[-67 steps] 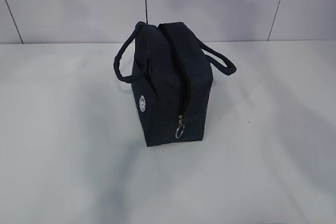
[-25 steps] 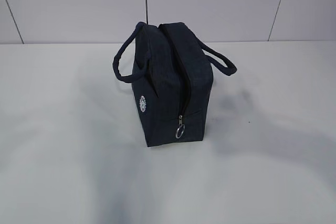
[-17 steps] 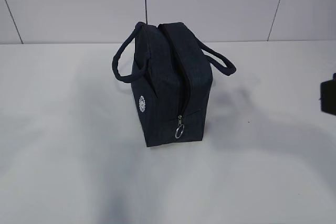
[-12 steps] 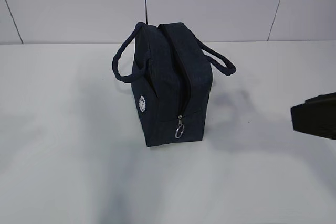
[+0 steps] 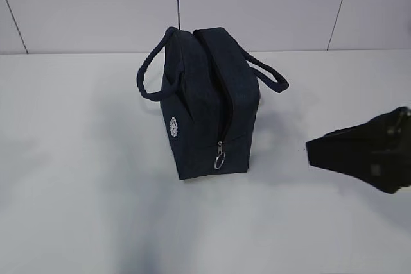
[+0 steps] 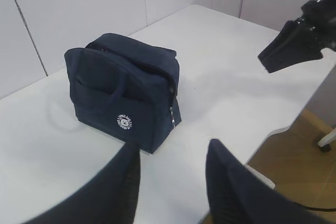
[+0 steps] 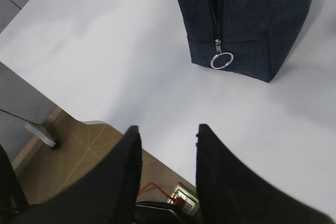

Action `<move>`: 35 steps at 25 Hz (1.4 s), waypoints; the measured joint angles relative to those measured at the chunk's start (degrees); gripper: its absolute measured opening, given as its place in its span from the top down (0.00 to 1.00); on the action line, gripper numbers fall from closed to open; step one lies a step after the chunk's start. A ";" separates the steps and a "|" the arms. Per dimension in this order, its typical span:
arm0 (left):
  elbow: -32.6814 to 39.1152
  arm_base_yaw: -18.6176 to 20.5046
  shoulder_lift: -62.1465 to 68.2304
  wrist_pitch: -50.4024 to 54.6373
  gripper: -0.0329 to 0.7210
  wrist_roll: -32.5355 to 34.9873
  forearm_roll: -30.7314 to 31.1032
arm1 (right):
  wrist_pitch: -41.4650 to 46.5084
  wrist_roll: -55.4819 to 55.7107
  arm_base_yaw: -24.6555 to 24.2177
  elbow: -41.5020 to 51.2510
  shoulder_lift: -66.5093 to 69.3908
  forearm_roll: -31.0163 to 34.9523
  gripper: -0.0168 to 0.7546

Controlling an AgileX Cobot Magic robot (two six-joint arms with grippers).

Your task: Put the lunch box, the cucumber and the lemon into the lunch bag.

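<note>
The lunch bag [image 5: 207, 104] is stood upright on the tabletop [image 5: 77, 158]; both the left claw [image 6: 170, 174] and right claw [image 7: 165, 156] are spread, nothing pinched.

Matte black arms, tapered black jaws

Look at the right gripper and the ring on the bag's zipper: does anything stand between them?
Nothing visible does. In the right wrist view only bare white table lies between the right gripper, its jaws apart and empty, and the zipper ring hanging at the end of the lunch bag.
</note>
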 joint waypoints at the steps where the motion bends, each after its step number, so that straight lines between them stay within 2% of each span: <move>1: 0.00 0.00 0.00 0.00 0.58 0.00 0.00 | -1.75 -0.18 1.70 0.00 1.56 0.23 0.63; 8: 0.00 0.00 0.00 0.10 0.59 -0.34 0.00 | -15.82 -0.55 14.29 0.00 13.18 2.43 0.64; 12: 0.00 0.00 0.00 0.10 0.59 -0.70 0.09 | -22.83 -0.73 18.53 0.00 19.75 5.02 0.66; 24: 0.00 0.00 0.00 -1.55 0.60 -0.81 0.09 | -26.90 -0.73 20.10 -8.81 35.65 15.49 0.65; 26: 0.00 0.00 0.00 -1.95 0.60 -0.81 0.09 | -26.90 -0.73 20.10 -8.90 35.88 15.92 0.61; 31: 0.00 0.00 0.00 -2.45 0.60 -0.81 0.09 | -26.79 -0.73 20.10 -8.90 35.88 17.24 0.41; 35: 0.00 0.00 0.00 -2.57 0.60 -0.81 0.09 | -30.01 -0.63 20.18 -8.93 35.91 24.26 0.34</move>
